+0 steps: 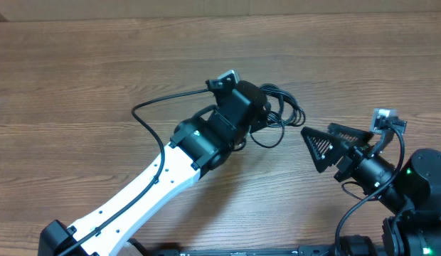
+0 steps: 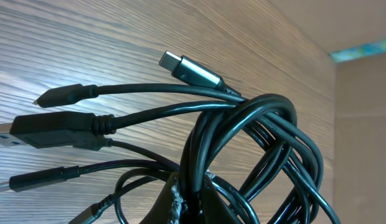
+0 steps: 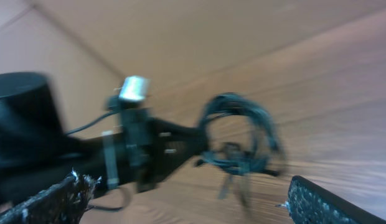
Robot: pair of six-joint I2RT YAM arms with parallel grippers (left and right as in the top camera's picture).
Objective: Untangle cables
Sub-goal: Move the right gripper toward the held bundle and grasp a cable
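Firstly, overhead view: cables, one black looped bundle at mid-table over the wooden table, right at the tip of the left arm. The wrist housing covers the left gripper's fingers here. The right gripper is just beside the bundle, not touching it.

Left wrist view only: plug ends, fanned out to the left of the coil.
- metal-tipped slim plug, uppermost
- small dark plug
- broad flat plug
- thin barrel-like plug

Left gripper: pressed together, pinching the cables at the base of the coil, whose loops rise from the fingertips.

Right wrist view, blurred: the cables show as a ring hanging off the left arm's end, loose ends dangling below.

Right gripper: fingers spread wide at either lower corner, holding nothing, touching nothing.
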